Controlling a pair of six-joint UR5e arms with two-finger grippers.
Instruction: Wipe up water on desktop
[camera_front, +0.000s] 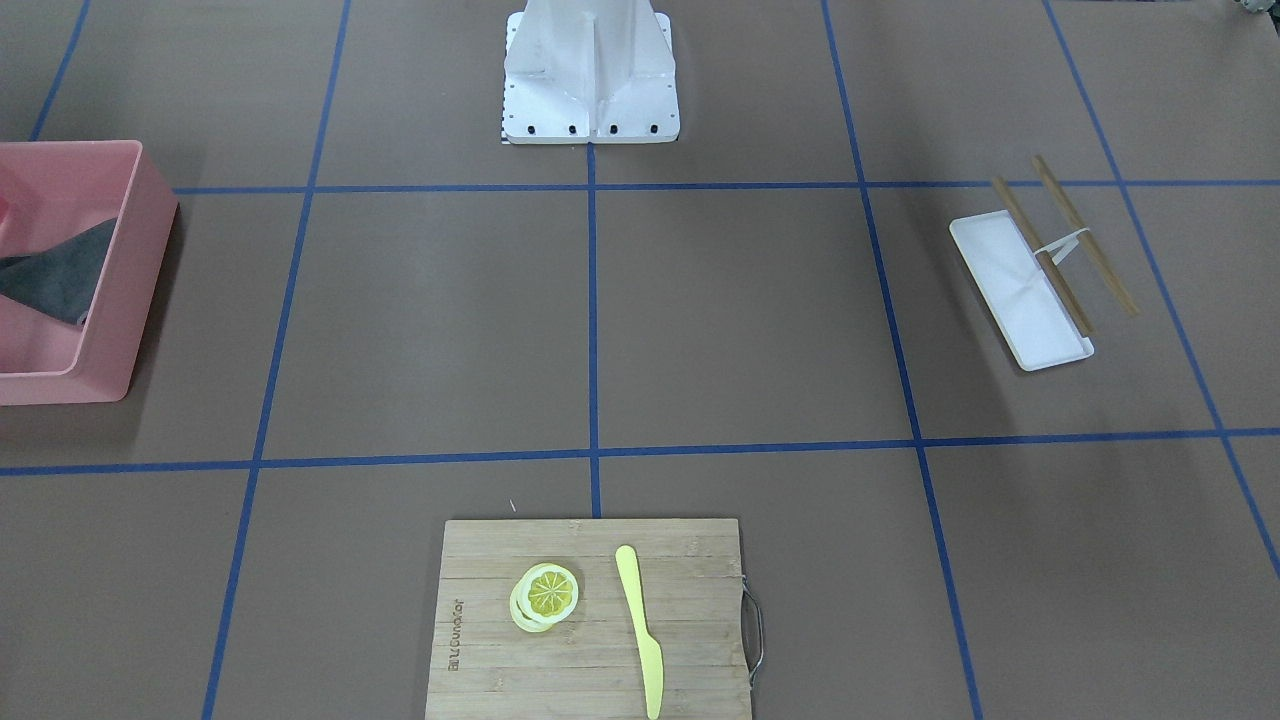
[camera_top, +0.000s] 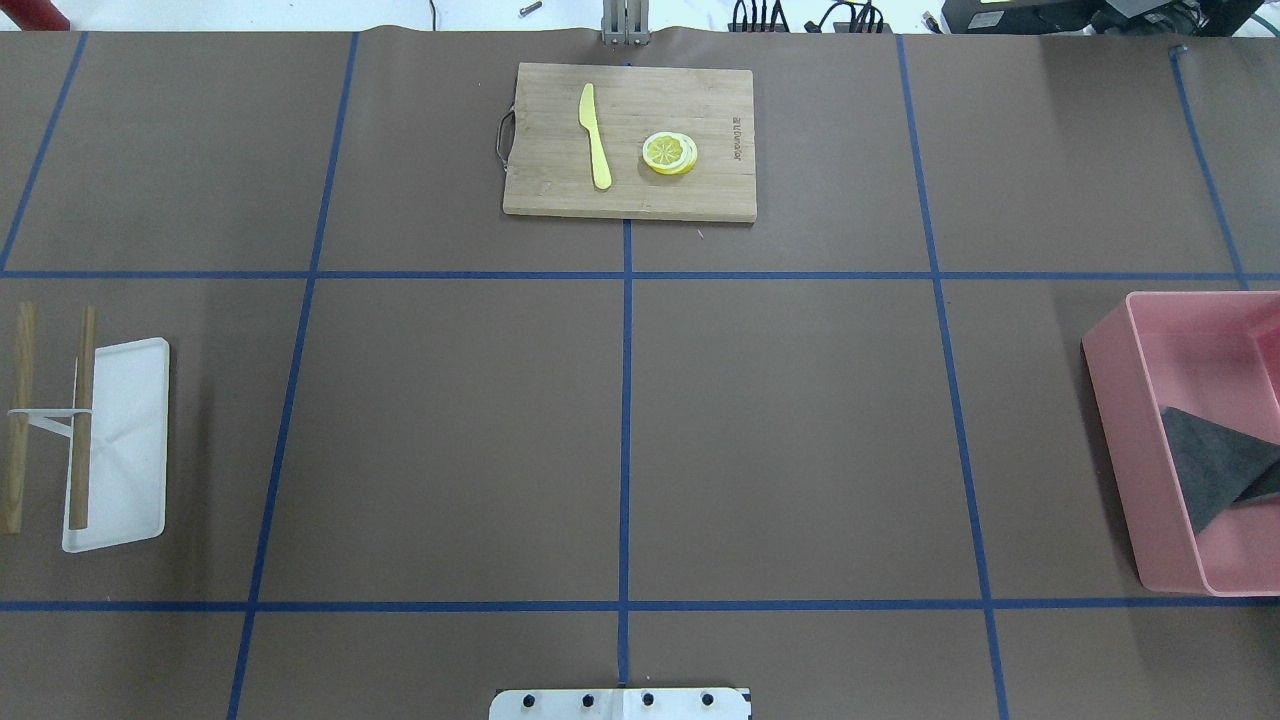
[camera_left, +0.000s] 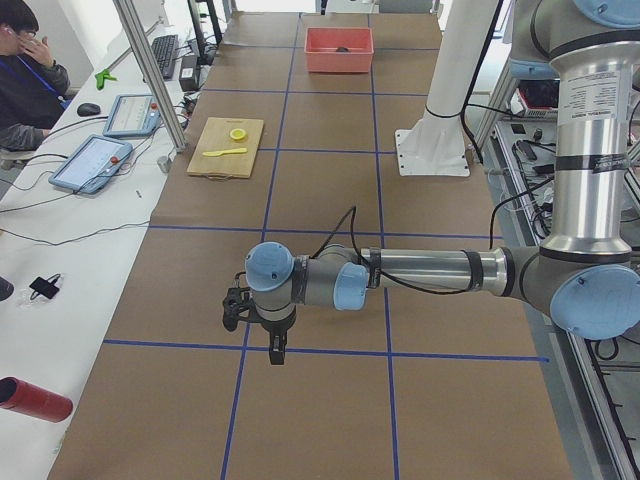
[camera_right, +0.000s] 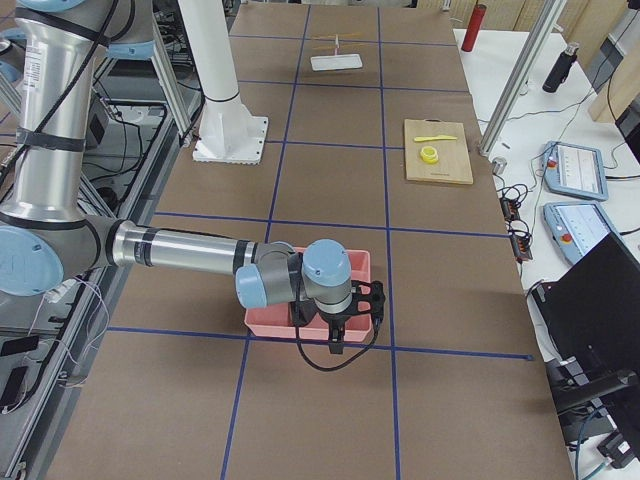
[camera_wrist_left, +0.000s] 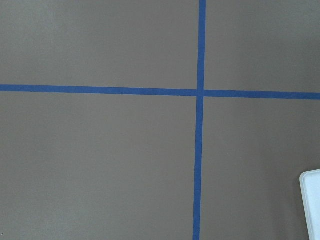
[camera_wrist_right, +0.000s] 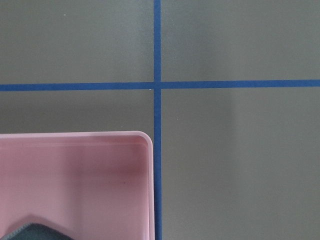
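- Brown counter (camera_top: 450, 430) fills every view, a matte surface split into big rectangles by blue tape lines (camera_top: 626, 440); it runs the full length of the rig, under both arms.
- Left hand (camera_left: 275, 356) hangs fingers-down over the counter just beside a tape line. It shows only in the left side view, so I cannot tell how wide it stands.
- Its wrist camera looks straight down on a tape crossing, with a corner of the tray (camera_wrist_left: 312, 200) at the lower right edge.
- Right hand (camera_right: 336, 343) hangs at the near rim of the bin (camera_right: 300, 322). It shows only in the right side view, so its spread cannot be told either.
- Its wrist camera shows a rounded bin corner just beside a tape line, with a sliver of the cloth (camera_wrist_right: 30, 232) at the bottom edge.
- Pink and open-topped, the bin sits at the counter's right end, with the dark grey cloth lying inside.
- White and shallow, the tray lies at the left end; two sticks (camera_top: 82, 420) joined by a white clip lie there, one across the tray, the other beside it on the counter.
- Far across from the white base (camera_front: 590, 80), a bamboo board (camera_top: 620, 195) carries a yellow knife (camera_top: 595, 135) and, apart from it, stacked lemon slices (camera_top: 669, 153).
- Beyond the counter's far edge, a person (camera_left: 25, 80) sits at a white table.
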